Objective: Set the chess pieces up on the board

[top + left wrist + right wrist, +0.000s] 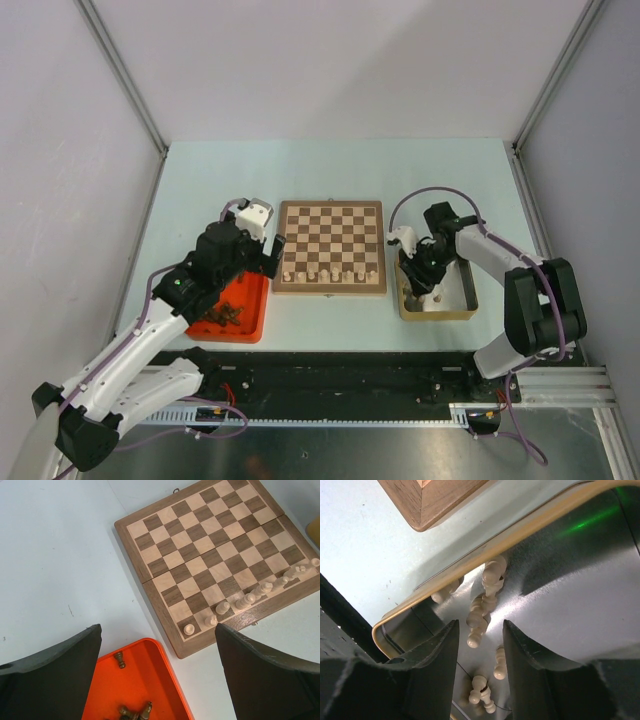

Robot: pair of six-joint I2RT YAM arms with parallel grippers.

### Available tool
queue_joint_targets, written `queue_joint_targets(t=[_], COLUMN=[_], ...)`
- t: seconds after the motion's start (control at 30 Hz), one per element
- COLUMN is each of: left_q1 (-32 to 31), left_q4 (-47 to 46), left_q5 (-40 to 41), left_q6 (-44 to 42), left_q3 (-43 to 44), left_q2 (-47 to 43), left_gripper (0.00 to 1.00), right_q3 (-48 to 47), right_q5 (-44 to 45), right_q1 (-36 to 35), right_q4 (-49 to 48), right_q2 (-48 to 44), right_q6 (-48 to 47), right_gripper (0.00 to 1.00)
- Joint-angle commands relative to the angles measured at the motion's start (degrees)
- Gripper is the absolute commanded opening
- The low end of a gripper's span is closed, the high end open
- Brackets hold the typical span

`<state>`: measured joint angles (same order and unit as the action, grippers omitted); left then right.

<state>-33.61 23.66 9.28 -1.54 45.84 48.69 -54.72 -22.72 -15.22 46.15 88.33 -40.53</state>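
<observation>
**One pale row on the board, most of the job left**

The board point(330, 235) lay flat in the middle of the table point(330, 170), with an orange tray point(255, 315) to its left and a gold tin point(440, 316) to its right. Only the board's near edge row carried anything. A line of pale pieces point(250, 598) stood upright there, one to a square as far as the left wrist view showed, though the far end of the line was too small to count. Every other square was bare.

More loose pale pieces point(492, 577) lay on their sides on the floor of the tin. The dark pieces point(120, 659) lay in the tray, and none of them stood on the board.

The right hand point(480, 622) was down inside the tin. Its fingers were partly apart on either side of one lying piece point(476, 630), with a gap showing on each side, so it gripped nothing. The left hand point(157, 627) hung wide open and empty above the tray's corner, just beside the board's near left corner.

By this layout, about a quarter of the set-up looked done at best. The second pale row and both dark rows on the far side were not yet placed.
</observation>
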Motion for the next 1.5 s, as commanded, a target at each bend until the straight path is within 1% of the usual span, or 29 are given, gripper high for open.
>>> queue_joint_targets(t=[0.0, 0.13, 0.23, 0.27, 0.37, 0.5, 0.63, 0.73, 0.9, 0.97, 1.2, 1.23, 1.3, 1.47], left_q1=[0.3, 0.3, 0.3, 0.3, 0.3, 0.3, 0.3, 0.3, 0.3, 0.3, 0.2, 0.3, 0.3, 0.3], left_q4=[-1.9, -1.9, -2.0, -2.0, -2.0, -2.0, -2.0, -2.0, -2.0, -2.0, -2.1, -2.0, -2.0, -2.0], left_q5=[-0.4, -0.4, -0.4, -0.3, -0.3, -0.5, -0.7, -0.7, -0.2, 0.1, 1.1, 1.1, 1.1, 0.9], left_q6=[-2.7, -2.7, -2.5, -2.5, -2.4, -2.3, -2.5, -2.5, -2.4, -2.5, -2.5, -2.4, -2.5, -2.6], left_q3=[0.3, 0.3, 0.2, 0.2, 0.2, 0.2, 0.2, 0.2, 0.2, 0.1, -0.1, -0.1, -0.1, -0.1], left_q2=[-1.3, -1.6, -1.8, -1.8, -1.8, -1.8, -1.9, -2.0, -2.1, -2.3, -2.8, -2.9, -2.8, -3.0], left_gripper=[1.00, 1.00, 1.00, 1.00, 1.00, 1.00, 1.00, 1.00, 1.00, 1.00, 1.00, 1.00, 1.00, 1.00], right_q3=[0.1, 0.0, 0.1, 0.0, 0.1, -0.6, -2.1, -3.8, -9.0, -10.8, -20.2, -21.1, -23.8, -30.2], right_q5=[0.9, 1.7, 2.3, 2.5, 3.4, 4.1, 3.3, 3.6, 2.0, 1.8, 2.8, 3.4, 5.0, 6.1], right_q1=[-1.4, -2.1, -2.2, -2.1, -2.1, -0.3, 2.2, 2.7, 1.8, -0.7, -10.1, -11.0, -12.8, -14.8], right_q4=[0.1, -0.1, -0.4, -0.4, -0.5, -0.4, 0.8, 3.1, 5.7, 6.1, 6.9, 7.0, 7.2, 9.2], right_q2=[1.5, 1.9, 1.7, 1.4, 0.8, -1.4, -5.8, -7.3, -8.2, -7.7, 0.4, 3.0, 5.1, 12.4], right_q6=[0.1, 0.3, 0.6, 0.7, 0.7, 0.4, -0.8, -2.3, -3.5, -3.3, -1.5, -1.4, -1.1, -1.0], right_gripper=[0.43, 0.38, 0.27, 0.20, 0.12, 0.08, 0.06, 0.06, 0.06, 0.06, 0.07, 0.07, 0.08, 0.09])
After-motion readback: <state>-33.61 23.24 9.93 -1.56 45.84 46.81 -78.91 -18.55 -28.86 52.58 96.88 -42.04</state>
